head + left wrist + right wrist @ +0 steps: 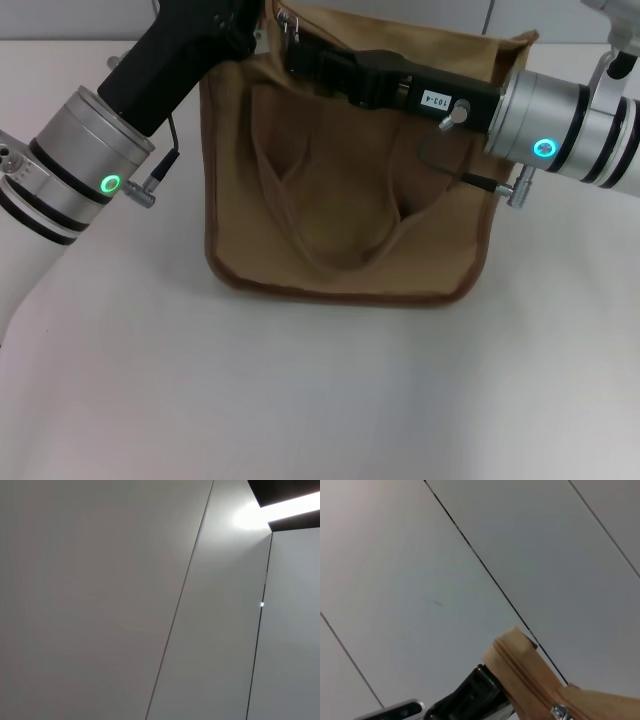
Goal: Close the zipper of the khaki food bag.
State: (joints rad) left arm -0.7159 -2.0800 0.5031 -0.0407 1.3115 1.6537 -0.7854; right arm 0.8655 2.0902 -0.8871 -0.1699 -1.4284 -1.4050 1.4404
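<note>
The khaki food bag (350, 200) stands upright on the white table, one looped handle hanging down its near side. My left gripper (243, 22) reaches in from the left and sits at the bag's top left corner. My right gripper (296, 48) stretches from the right across the bag's top, its tip near that same corner. A small silver piece (284, 22) shows there. In the right wrist view the zipper (527, 677) runs along the bag's tan top end, with the silver pull tab (560, 711) at the frame's edge and the left gripper (470, 700) beside the bag's end.
The white table (320, 400) spreads in front of the bag and to both sides. Grey wall panels (150, 600) fill the left wrist view. My right arm's cable and connector (500, 185) hang close to the bag's right edge.
</note>
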